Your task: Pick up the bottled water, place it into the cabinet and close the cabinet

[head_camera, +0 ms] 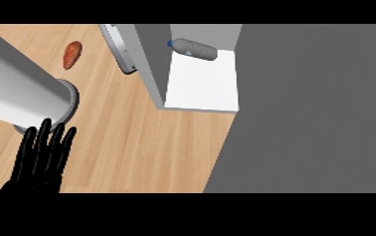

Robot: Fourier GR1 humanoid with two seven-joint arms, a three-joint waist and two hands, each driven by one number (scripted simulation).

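At the lower left of the head view you find the left hand (40, 163). Its fingers are straight, side by side and pointing up the frame, with nothing held in them. A grey cylinder (26, 88) slants in from the upper left, just above the hand. Above the hand and slightly right, well apart from it, an orange-brown oblong item (72, 55) lies on the wooden counter (147, 150). Farther up and right of the hand, a silver appliance stands beside the cabinet. Past the side wall of the cabinet (152, 65), note the bottled water (195, 49). It lies on its side at the back of the white shelf (202, 85), blue cap toward that wall, well apart from the hand. The open cabinet door, flat and grey, fills the far right.
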